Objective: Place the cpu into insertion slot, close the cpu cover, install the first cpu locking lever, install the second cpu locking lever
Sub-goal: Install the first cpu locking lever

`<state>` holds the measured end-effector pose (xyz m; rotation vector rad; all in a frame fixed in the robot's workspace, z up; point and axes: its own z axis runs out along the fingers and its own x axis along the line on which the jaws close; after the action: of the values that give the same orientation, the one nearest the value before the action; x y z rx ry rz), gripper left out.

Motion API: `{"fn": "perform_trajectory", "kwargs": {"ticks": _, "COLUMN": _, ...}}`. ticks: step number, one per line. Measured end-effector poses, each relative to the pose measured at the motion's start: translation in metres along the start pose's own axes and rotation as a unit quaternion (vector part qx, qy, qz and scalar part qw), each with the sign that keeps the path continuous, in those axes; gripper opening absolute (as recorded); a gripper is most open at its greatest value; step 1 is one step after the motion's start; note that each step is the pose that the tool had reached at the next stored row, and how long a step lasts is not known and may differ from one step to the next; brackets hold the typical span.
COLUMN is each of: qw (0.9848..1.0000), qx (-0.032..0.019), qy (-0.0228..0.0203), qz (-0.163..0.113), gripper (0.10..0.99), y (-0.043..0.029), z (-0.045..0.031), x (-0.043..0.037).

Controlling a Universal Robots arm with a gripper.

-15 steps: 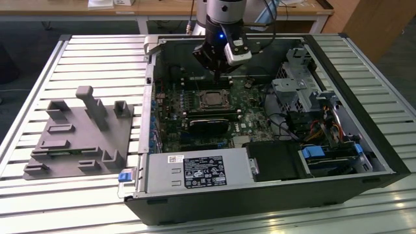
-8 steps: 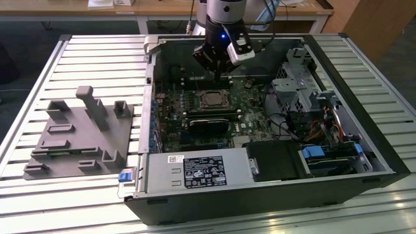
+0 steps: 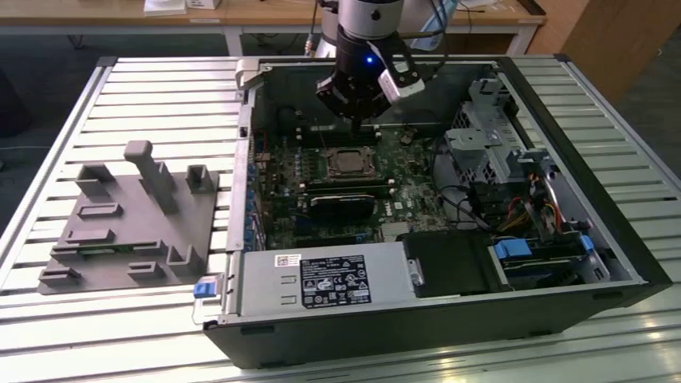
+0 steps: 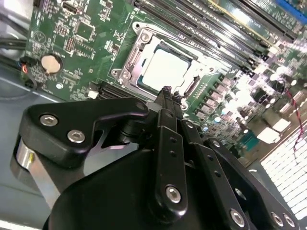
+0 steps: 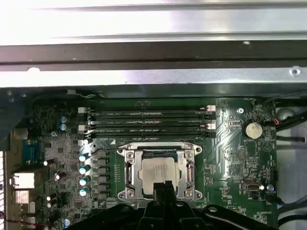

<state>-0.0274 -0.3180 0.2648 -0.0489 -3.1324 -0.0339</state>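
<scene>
My jaws [image 5: 162, 184] are closed on each other with nothing between them, the 2 fingertips meeting in 1 dark point. In both wrist views that point sits at the edge of the cpu cover [image 5: 130, 168], on the side turned away from the memory slots. In the exterior view I hang above the board. I judge the tips to be apart from it, though I cannot tell how close.

Just beyond the tips lies the cpu [image 5: 160, 168], flat in the insertion slot [image 5: 158, 154], its pale metal face showing through the cover's square window. The cover lies flat around it, so the chip looks seated and the cover down. Whether either locking lever is hooked I cannot tell. The socket is square, with no long axis to favour, and the cpu is ahead of and below my tips.

Farther on run 4 memory slots [image 5: 148, 120], their long axis lying across my line to the socket, near the cover's far edge. A coin cell [image 5: 253, 128] sits well apart to one side. Beyond the slots the case wall [image 5: 153, 76] rises and closes off that side, while the space above the socket is open. Outside the case, on the exterior view's left, a grey fixture [image 3: 127, 215] rests on the slatted counter [image 3: 64, 104].
</scene>
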Motion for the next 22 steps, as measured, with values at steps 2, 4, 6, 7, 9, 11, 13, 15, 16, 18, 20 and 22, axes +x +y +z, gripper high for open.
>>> {"fn": "perform_trajectory", "kwargs": {"ticks": 2, "qw": 1.0, "qx": -0.0001, "qy": -0.0006, "qz": -0.004, "gripper": 0.106, "y": 0.0, "z": 0.0001, "x": 0.0011}}
{"fn": "perform_trajectory", "kwargs": {"ticks": 4, "qw": 1.0, "qx": -0.0002, "qy": -0.0023, "qz": -0.004, "gripper": 0.106, "y": -0.0002, "z": 0.0003, "x": 0.0055}}
{"fn": "perform_trajectory", "kwargs": {"ticks": 6, "qw": 1.0, "qx": -0.0002, "qy": -0.0045, "qz": -0.004, "gripper": 0.106, "y": -0.0004, "z": 0.0004, "x": 0.0098}}
{"fn": "perform_trajectory", "kwargs": {"ticks": 7, "qw": 1.0, "qx": -0.0002, "qy": -0.0055, "qz": -0.005, "gripper": 0.106, "y": -0.0005, "z": 0.0005, "x": 0.0121}}
{"fn": "perform_trajectory", "kwargs": {"ticks": 9, "qw": 1.0, "qx": -0.0002, "qy": -0.0069, "qz": -0.005, "gripper": 0.106, "y": -0.0006, "z": 0.0007, "x": 0.0172}}
{"fn": "perform_trajectory", "kwargs": {"ticks": 11, "qw": 1.0, "qx": -0.0003, "qy": -0.0082, "qz": -0.006, "gripper": 0.106, "y": -0.0008, "z": 0.0009, "x": 0.0212}}
{"fn": "perform_trajectory", "kwargs": {"ticks": 13, "qw": 0.9999, "qx": -0.0003, "qy": -0.0089, "qz": -0.008, "gripper": 0.106, "y": -0.0009, "z": 0.001, "x": 0.0241}}
{"fn": "perform_trajectory", "kwargs": {"ticks": 15, "qw": 0.9999, "qx": -0.0006, "qy": -0.0092, "qz": -0.011, "gripper": 0.106, "y": -0.001, "z": 0.0012, "x": 0.0261}}
{"fn": "perform_trajectory", "kwargs": {"ticks": 16, "qw": 0.9999, "qx": -0.0013, "qy": -0.0091, "qz": -0.014, "gripper": 0.106, "y": -0.0011, "z": 0.0013, "x": 0.0266}}
{"fn": "perform_trajectory", "kwargs": {"ticks": 18, "qw": 0.9998, "qx": -0.0024, "qy": -0.0092, "qz": -0.02, "gripper": 0.106, "y": -0.001, "z": 0.0017, "x": 0.0273}}
{"fn": "perform_trajectory", "kwargs": {"ticks": 20, "qw": 0.9997, "qx": -0.003, "qy": -0.0107, "qz": -0.023, "gripper": 0.106, "y": -0.0013, "z": 0.002, "x": 0.0291}}
{"fn": "perform_trajectory", "kwargs": {"ticks": 22, "qw": 0.9996, "qx": -0.0032, "qy": -0.0136, "qz": -0.023, "gripper": 0.106, "y": -0.0017, "z": 0.0024, "x": 0.0338}}
